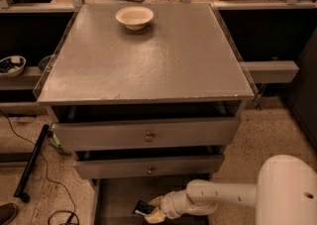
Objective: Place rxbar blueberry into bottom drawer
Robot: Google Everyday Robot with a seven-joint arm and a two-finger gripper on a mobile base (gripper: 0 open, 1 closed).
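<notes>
The bottom drawer [119, 196] is pulled out below the two upper drawers, a shallow grey tray at the bottom of the camera view. My white arm reaches in from the lower right, and my gripper [151, 209] is inside the drawer, low over its floor. The rxbar blueberry [144, 207], a small dark bar with a pale end, is at the fingertips, just above or on the drawer floor. Whether it rests on the floor cannot be told.
A white bowl [134, 17] stands at the back of the grey cabinet top [148, 60]. The two upper drawers with brass knobs [148, 136] stick out slightly over the bottom one. A black pole [30, 162] and cables lie on the floor at left.
</notes>
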